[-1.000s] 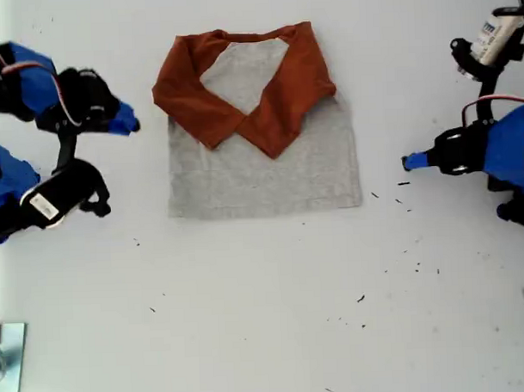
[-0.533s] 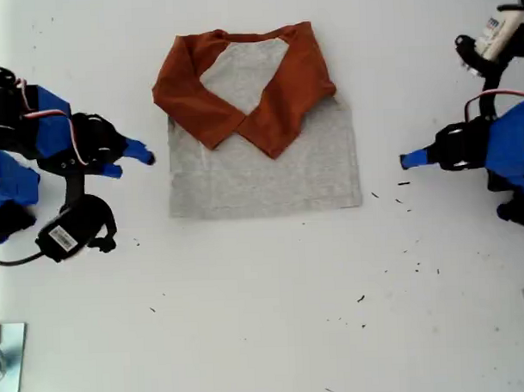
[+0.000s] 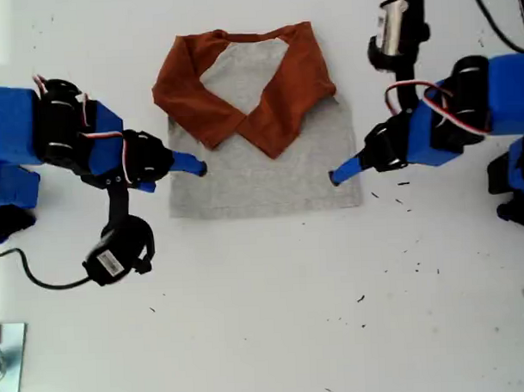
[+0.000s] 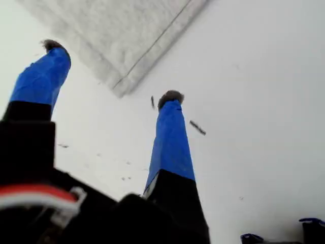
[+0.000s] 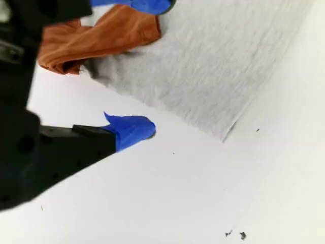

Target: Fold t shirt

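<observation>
The t shirt [image 3: 261,162] lies flat on the white table, grey body down the middle, with both rust-orange sleeves [image 3: 276,109] folded across the chest in a V. No print shows. My first gripper [image 3: 339,174] comes in from the exterior view's right and is open just off the shirt's lower hem corner [image 4: 122,84]. My second gripper [image 3: 192,167] reaches in from the exterior view's left. It is open, one finger [image 5: 133,129] over bare table and the other over the grey cloth [image 5: 213,66] near a sleeve [image 5: 101,38].
Small dark specks [image 3: 403,184] dot the table to the exterior view's right of the shirt and nearer the front. A black cable [image 3: 41,283] trails at the exterior view's left. A metal object [image 3: 5,360] sits in the exterior view's lower left corner.
Both arms have swung inward from the exterior view's sides. Each gripper now reaches a side edge of the shirt. The shirt itself has not moved.
</observation>
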Robot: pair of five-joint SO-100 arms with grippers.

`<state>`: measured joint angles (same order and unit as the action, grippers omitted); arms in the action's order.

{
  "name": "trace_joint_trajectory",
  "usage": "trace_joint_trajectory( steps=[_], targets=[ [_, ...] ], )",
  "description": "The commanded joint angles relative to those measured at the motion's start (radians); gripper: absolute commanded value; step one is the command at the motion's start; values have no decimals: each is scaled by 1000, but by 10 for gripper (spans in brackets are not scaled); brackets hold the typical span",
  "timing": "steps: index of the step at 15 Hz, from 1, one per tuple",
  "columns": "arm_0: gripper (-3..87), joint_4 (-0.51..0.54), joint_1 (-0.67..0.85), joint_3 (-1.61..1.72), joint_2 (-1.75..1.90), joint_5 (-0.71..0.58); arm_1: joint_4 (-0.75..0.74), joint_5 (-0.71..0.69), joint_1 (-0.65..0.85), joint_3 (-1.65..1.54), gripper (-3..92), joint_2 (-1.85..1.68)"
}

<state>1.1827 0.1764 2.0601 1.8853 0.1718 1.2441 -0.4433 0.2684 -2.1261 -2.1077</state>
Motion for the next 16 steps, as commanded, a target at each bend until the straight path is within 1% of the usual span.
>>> trace_joint_trajectory(
  steps=[1,2,3,4,5,6,7,8,10,13,14,16],
  targets=[
    [319,-57,-29,-3,-89,17,-101,-8,-15,58,360,120],
    [309,-83,-38,-3,-150,20,-138,-8,-18,58,353,175],
    [273,-92,-35,-18,-216,18,-193,-9,-20,49,340,233],
    [228,-98,-31,-38,-259,14,-244,-9,-25,46,332,298],
    [156,-123,-29,-41,-273,8,-284,2,-31,44,279,357],
    [31,-141,-34,-46,-272,-8,-319,14,-37,41,83,394],
    [-2,-163,-44,-49,-264,-8,-337,17,-41,41,35,417],
    [-2,-181,-57,-60,-258,-8,-341,26,-54,43,33,414],
    [-2,-181,-92,-120,-264,-31,-304,54,-87,49,32,348],
    [-2,-172,-166,-184,-250,-25,-239,117,-155,-6,32,121],
    [-2,-172,-196,-210,-233,-21,-187,143,-190,-5,31,35],
    [-2,-172,-281,-244,-192,-18,-89,192,-310,28,31,-141]
  ],
)
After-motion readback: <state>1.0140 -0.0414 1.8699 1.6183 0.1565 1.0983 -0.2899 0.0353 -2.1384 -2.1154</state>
